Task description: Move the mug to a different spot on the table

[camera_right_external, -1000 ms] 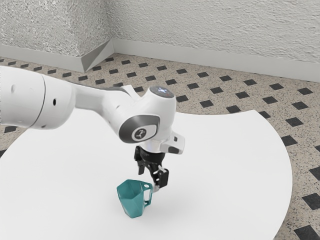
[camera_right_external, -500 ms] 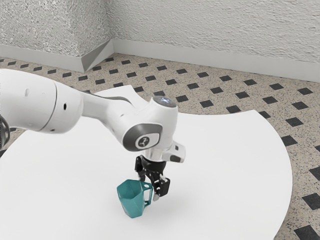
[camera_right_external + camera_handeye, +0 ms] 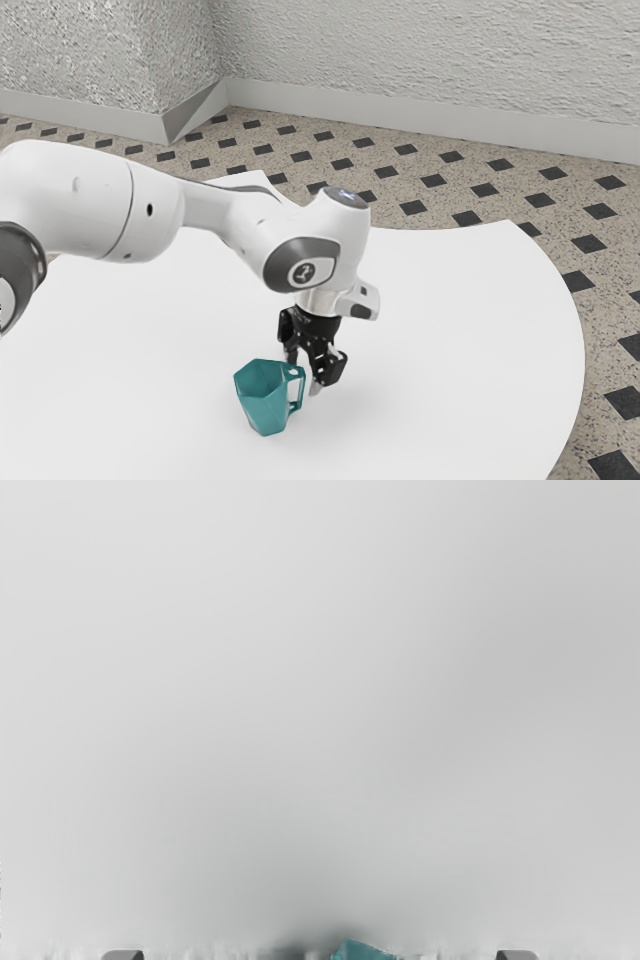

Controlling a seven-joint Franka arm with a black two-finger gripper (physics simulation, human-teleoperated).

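A teal faceted mug point(image 3: 264, 397) stands upright on the round white table point(image 3: 460, 330), its handle pointing toward the exterior view's right. My black gripper point(image 3: 313, 379) hangs directly over the handle side of the mug, fingers pointing down and open. In the wrist view a sliver of the teal mug point(image 3: 358, 949) lies between my two fingertips point(image 3: 122, 955), which stand wide apart with white table around them. Nothing is held.
The table edge curves along the exterior view's right and lower right, with bare white surface to the right of and behind the mug. Beyond it lie a tiled floor point(image 3: 470, 180) and textured walls point(image 3: 420, 50).
My hand has dropped a little and shifted slightly toward the exterior view's right, closing in on the mug's handle. The mug has stayed where it was.
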